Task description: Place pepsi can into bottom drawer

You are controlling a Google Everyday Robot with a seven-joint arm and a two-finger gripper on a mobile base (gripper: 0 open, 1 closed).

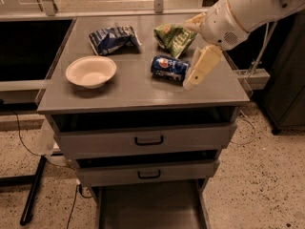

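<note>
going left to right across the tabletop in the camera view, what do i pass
white bowl → blue-and-white snack bag → pepsi can → gripper, at the can's right end. Green snack bag left out: it overlaps the can.

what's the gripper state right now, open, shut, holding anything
gripper: open, holding nothing. It is over the cabinet top, just right of the can, which lies on its side there.
</note>
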